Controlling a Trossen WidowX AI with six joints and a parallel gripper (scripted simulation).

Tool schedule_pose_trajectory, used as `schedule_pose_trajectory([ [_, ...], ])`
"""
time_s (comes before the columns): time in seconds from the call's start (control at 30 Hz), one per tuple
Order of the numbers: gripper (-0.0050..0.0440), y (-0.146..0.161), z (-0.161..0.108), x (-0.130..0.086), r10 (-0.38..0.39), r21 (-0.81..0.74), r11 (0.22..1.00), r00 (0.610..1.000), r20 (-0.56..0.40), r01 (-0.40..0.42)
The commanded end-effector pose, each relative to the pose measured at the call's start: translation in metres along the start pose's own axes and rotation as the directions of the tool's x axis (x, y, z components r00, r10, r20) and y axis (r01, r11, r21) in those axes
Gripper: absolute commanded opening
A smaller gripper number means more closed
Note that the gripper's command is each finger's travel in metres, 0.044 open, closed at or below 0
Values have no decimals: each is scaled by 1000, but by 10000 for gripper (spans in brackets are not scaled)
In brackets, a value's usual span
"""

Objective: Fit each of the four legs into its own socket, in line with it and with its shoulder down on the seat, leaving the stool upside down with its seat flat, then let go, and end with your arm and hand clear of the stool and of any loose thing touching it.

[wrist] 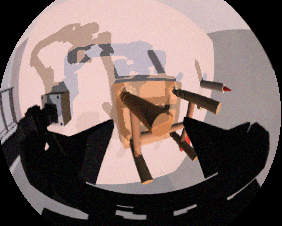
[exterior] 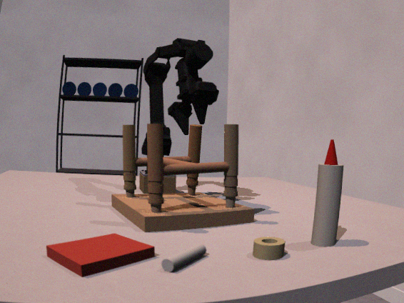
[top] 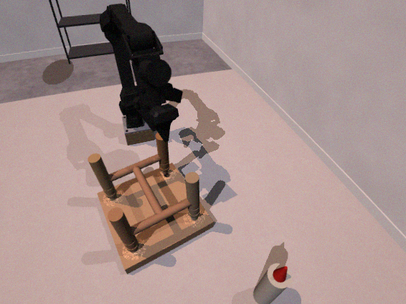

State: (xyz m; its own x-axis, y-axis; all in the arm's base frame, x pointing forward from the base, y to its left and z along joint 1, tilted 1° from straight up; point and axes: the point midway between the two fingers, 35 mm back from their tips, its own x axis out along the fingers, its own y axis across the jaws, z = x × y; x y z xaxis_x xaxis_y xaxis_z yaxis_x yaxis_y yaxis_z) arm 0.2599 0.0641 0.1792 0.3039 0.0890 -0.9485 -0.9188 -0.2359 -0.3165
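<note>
The wooden stool (top: 154, 208) lies upside down with its square seat (exterior: 182, 212) flat on the table. Four brown legs stand upright in its corner sockets, joined by crossbars (top: 147, 190). My gripper (exterior: 193, 119) is open and empty. It hangs just above the top of the far leg (exterior: 194, 146), the one nearest my base, and is not touching it. In the top view the fingers (top: 163, 134) overlap that leg's top (top: 160, 138). The wrist view shows the stool (wrist: 150, 118) from above, between my dark fingers.
A grey post with a red cone tip (exterior: 326, 204) stands at the right. A tan ring (exterior: 269, 247), a small grey cylinder (exterior: 183, 258) and a red flat slab (exterior: 100, 251) lie in front of the stool. A black shelf rack (exterior: 98, 114) stands behind.
</note>
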Motion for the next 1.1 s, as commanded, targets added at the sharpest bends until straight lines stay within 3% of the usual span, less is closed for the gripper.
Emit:
schedule_pose_trajectory([
  [0.0,440,3,0,10,34,-2,999,999,-3,-34],
  [1.07,440,20,0,5,50,-2,999,999,-3,-50],
])
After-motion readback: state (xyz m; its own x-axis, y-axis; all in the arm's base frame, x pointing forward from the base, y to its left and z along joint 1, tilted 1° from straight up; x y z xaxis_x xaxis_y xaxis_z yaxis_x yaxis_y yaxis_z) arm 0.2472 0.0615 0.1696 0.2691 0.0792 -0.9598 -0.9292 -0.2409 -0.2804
